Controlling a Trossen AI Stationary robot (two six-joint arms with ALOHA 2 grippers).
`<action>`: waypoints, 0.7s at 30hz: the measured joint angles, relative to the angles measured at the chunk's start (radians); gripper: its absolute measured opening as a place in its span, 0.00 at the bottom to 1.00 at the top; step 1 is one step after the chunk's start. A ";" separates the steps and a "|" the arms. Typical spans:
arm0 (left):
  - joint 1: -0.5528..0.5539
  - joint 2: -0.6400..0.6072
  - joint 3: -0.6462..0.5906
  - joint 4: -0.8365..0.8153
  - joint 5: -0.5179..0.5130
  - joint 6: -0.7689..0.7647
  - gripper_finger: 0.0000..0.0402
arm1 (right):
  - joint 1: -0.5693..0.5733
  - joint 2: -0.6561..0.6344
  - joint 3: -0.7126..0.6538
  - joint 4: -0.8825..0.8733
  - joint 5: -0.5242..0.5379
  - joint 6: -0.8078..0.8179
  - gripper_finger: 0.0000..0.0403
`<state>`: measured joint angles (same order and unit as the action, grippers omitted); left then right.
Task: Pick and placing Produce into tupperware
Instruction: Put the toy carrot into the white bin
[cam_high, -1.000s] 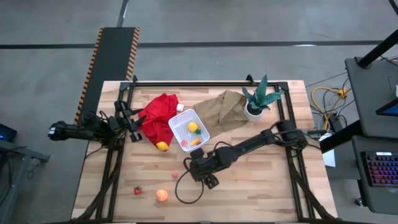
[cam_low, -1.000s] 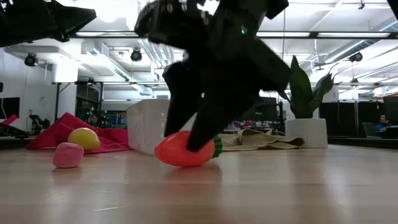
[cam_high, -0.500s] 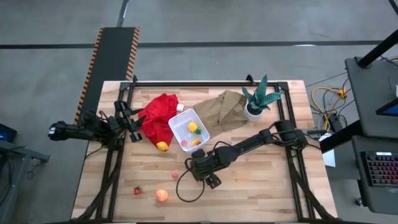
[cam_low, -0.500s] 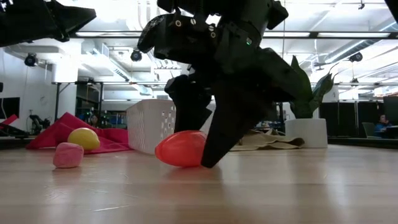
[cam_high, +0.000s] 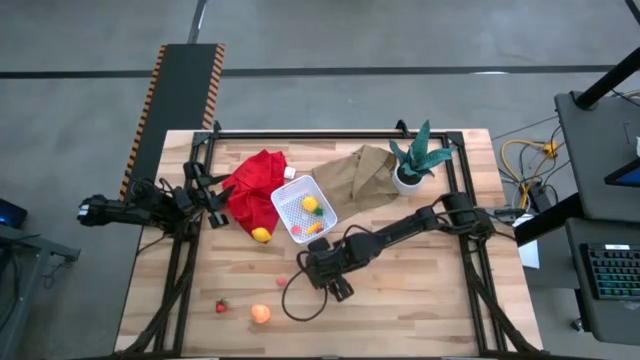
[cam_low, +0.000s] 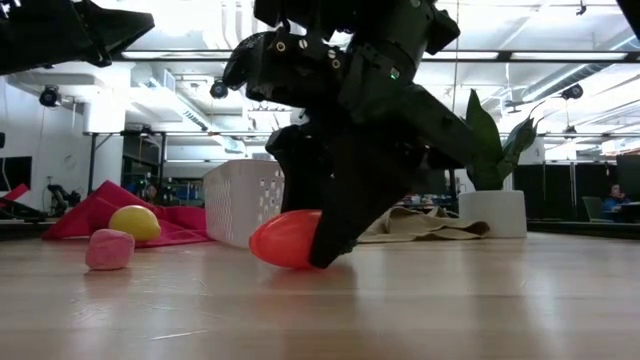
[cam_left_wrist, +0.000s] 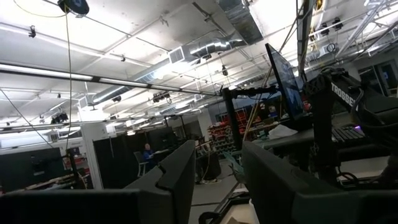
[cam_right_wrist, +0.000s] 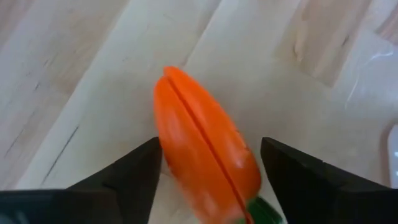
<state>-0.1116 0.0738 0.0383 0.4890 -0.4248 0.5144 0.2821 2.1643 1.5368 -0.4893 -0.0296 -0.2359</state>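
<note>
Low view shows the right gripper lower over the carrot than half a second ago, its dark fingers now set on both sides of the orange body, which lies on the table just in front of the white tupperware. Its fingers are spread with the carrot between them and gaps on each side, so they are not yet clamped. The pink piece and the lemon beside the tupperware have not moved.

The only readable writing is "TROSSEN" on a dark arm part in the left wrist view.

From above, the tupperware holds a yellow-and-green piece, a small yellow-orange piece and a pink piece. A peach ball and a red berry lie well away from it, toward the table's front edge. The left gripper waits beside the red cloth, fingers apart.
</note>
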 joint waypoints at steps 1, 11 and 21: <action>0.000 0.000 0.000 0.000 0.000 0.000 0.29 | 0.000 0.000 0.000 0.002 0.000 0.000 0.63; 0.000 0.000 0.000 0.000 0.000 0.024 0.29 | 0.000 0.000 0.000 -0.001 0.000 0.000 0.45; 0.000 0.000 0.000 0.000 0.000 0.024 0.29 | 0.000 -0.002 0.000 -0.004 0.004 0.027 0.44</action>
<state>-0.1116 0.0737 0.0383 0.4892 -0.4252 0.5385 0.2825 2.1625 1.5368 -0.4932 -0.0255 -0.2092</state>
